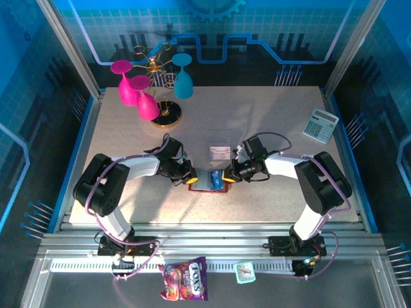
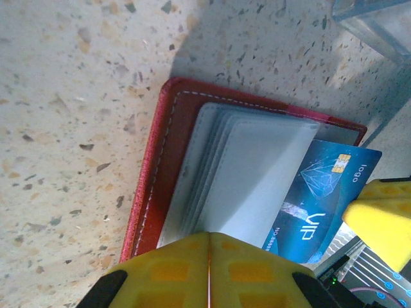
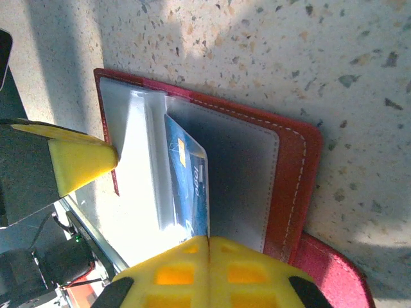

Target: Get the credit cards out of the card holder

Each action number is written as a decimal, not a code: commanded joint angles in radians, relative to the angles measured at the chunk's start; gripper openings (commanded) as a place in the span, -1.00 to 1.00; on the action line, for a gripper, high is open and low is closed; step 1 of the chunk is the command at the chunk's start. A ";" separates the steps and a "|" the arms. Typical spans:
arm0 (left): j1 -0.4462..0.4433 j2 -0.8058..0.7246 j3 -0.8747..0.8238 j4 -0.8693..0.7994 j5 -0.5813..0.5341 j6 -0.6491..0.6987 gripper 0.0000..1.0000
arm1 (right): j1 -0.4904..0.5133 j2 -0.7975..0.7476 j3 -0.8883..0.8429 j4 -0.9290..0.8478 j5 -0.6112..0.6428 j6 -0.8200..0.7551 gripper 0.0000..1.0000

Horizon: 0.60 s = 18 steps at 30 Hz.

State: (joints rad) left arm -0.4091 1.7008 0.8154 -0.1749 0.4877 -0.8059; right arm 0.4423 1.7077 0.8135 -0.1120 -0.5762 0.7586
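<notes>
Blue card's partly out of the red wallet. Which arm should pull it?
Right. The right pincer is shut on the protruding edge of the blue plastic VIP card, so it can likely draw back. The left pincer is clamped on the grey sleeves of the red folding card holder, anchoring it.

I counted two grippers of my own, one left gripper and one right gripper. There was one card holder, red; how many clear sleeves it had I could not tell. The credit cards I could see came to two: one blue credit card in the holder and one whitish credit card on the desk. There were three goblets: one pink goblet, a second pink goblet and one teal goblet, all on one gold stand. There was one calculator by the desk's right edge and one clear box. Beyond the near edge lay one candy bag and one small teal packet.
</notes>
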 commanded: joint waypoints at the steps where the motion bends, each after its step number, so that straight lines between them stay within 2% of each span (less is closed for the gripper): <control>1: -0.006 0.028 -0.001 -0.015 -0.004 0.004 -0.82 | 0.017 -0.004 0.016 0.004 -0.010 0.028 -0.90; 6: -0.007 0.030 0.000 -0.007 0.002 0.001 -0.83 | 0.045 0.001 0.017 0.057 -0.024 0.084 -0.78; 18: -0.007 0.038 -0.005 0.012 0.012 0.000 -0.82 | 0.064 -0.011 0.015 0.027 -0.007 0.091 -0.71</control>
State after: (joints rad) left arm -0.4091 1.7096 0.8154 -0.1490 0.4953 -0.8093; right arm 0.4931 1.7077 0.8139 -0.0746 -0.5835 0.8383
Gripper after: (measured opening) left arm 0.088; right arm 0.140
